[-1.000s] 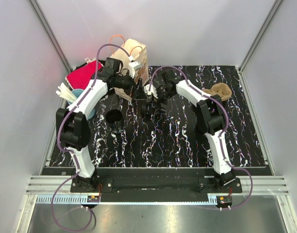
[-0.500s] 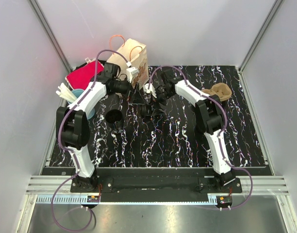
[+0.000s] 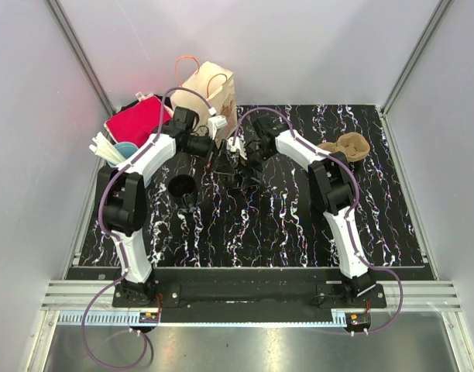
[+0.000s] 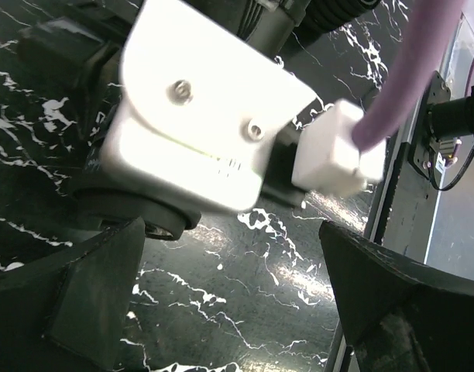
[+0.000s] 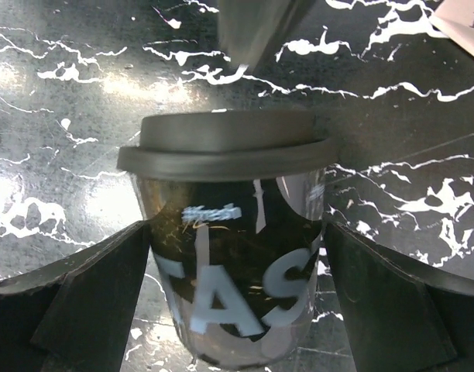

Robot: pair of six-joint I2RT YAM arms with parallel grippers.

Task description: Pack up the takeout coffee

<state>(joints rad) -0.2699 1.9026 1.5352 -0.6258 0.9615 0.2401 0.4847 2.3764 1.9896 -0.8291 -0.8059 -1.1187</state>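
The takeout coffee (image 5: 231,263) is a black cup with white letters and a dark lid. It sits between the fingers of my right gripper (image 5: 237,229), which is open, its pads close beside the cup's sides. In the top view this gripper (image 3: 241,172) points down at the table's back middle, in front of the brown paper bag (image 3: 214,89). My left gripper (image 3: 222,159) is open just left of it. In the left wrist view, nothing is between its fingers (image 4: 229,232); the right arm's white link (image 4: 198,132) fills the view.
A red packet (image 3: 136,120) and a blue cup of white sticks (image 3: 117,149) stand at the back left. A black round piece (image 3: 180,186) lies on the marbled table (image 3: 299,225). A brown pulp carrier (image 3: 347,146) rests at the back right.
My left gripper has moved slightly nearer, coming close beside the right gripper. The right arm has barely moved. Both grippers stay open.
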